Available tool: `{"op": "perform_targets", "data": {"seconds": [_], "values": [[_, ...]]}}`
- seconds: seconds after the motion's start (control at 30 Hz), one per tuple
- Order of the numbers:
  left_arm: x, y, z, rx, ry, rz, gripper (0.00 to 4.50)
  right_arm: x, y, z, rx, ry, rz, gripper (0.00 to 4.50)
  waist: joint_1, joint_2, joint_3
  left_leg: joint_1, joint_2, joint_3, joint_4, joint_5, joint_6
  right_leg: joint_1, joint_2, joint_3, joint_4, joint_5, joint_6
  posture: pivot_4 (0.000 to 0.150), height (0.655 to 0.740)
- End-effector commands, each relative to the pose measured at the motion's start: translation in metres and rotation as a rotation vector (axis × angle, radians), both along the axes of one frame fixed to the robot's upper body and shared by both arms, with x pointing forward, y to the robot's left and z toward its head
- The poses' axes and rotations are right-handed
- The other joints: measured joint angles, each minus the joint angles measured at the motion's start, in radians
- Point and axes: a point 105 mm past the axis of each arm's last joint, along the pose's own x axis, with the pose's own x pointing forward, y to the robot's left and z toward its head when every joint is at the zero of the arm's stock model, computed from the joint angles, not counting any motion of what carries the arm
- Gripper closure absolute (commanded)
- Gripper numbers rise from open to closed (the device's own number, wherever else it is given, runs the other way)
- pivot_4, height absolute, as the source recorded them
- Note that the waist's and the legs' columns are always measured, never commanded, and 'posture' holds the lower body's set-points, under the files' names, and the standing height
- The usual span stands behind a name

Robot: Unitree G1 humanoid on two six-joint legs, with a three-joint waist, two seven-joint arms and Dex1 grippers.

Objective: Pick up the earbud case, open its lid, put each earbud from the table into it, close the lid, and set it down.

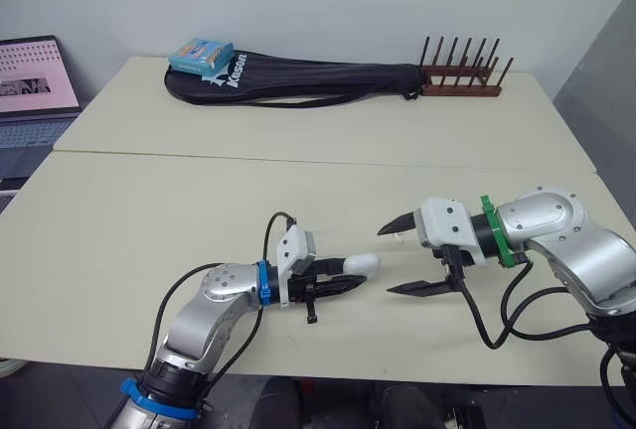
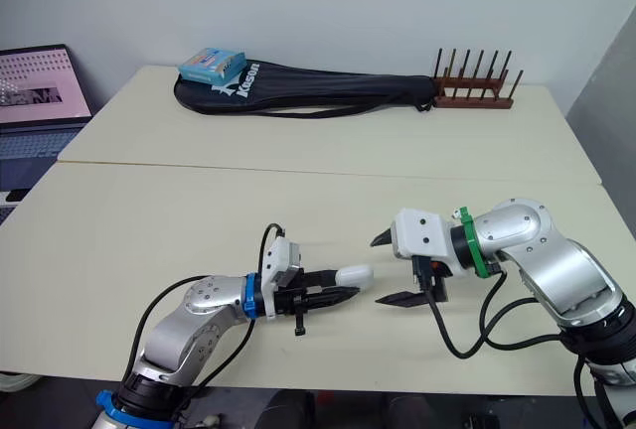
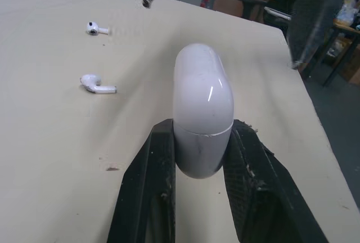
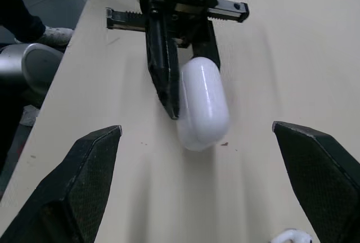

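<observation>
Earbud case [image 1: 360, 263]: white, seam shut, a little right of the centre in the lower part of the left eye view. It is low over the table [image 1: 149, 230]; I cannot tell if it touches the table.
Case axis: the long axis lies almost flat. The rounded free end points to the right of the frame, toward the right gripper [image 1: 388, 260].
Left gripper [image 1: 350, 278]: its two black fingers clamp the case at one end, one on each side. Most of the case sticks out past the fingertips.
Right gripper: spread wide and holding nothing, just right of the case and facing it. It is near the case but apart from it.
First earbud [image 3: 93, 27]: lies on the table, beyond the case in the left wrist view.
Second earbud [image 3: 97, 83]: also on the table, apart from the first one and nearer to the case.
Open room: bare table surface lies around the case, wide toward the left of the frame. The front edge of the table runs near the bottom of the frame.
Far edge: a black racket bag [image 1: 298, 81], a blue box [image 1: 201, 56] on it and a wooden rack [image 1: 462, 76] lie at the top of the frame, well apart from the case.
</observation>
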Motion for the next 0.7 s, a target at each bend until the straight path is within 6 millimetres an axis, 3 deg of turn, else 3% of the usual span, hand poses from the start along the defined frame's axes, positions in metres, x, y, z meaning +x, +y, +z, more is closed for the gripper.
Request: {"op": "perform_targets", "data": {"seconds": [0.03,0.27,0.7], "values": [[-0.005,-0.008,0.009,-0.013,-0.069,-0.042,3.71,0.006,0.007,0.004,0.007,-0.04,-0.017,0.0,0.0,0.0,0.0,0.0,0.0,0.0,0.0,0.0,0.0,0.0,0.0,0.0,0.0,0.0,0.0,0.15,0.6787],[-0.012,-0.01,0.007,0.028,-0.095,-0.086,3.71,0.021,0.008,0.004,0.021,-0.054,-0.06,0.0,0.001,0.0,0.0,0.0,0.0,0.0,0.0,0.0,0.0,0.0,0.0,0.0,0.0,0.0,0.0,0.15,0.6787],[-0.005,-0.007,0.005,0.038,-0.11,-0.07,3.71,0.032,-0.001,0.029,0.091,-0.035,-0.111,0.0,0.001,0.0,0.0,0.0,0.0,0.0,0.0,0.0,0.0,0.0,0.0,0.0,0.001,0.0,0.0,0.15,0.6787]]}}
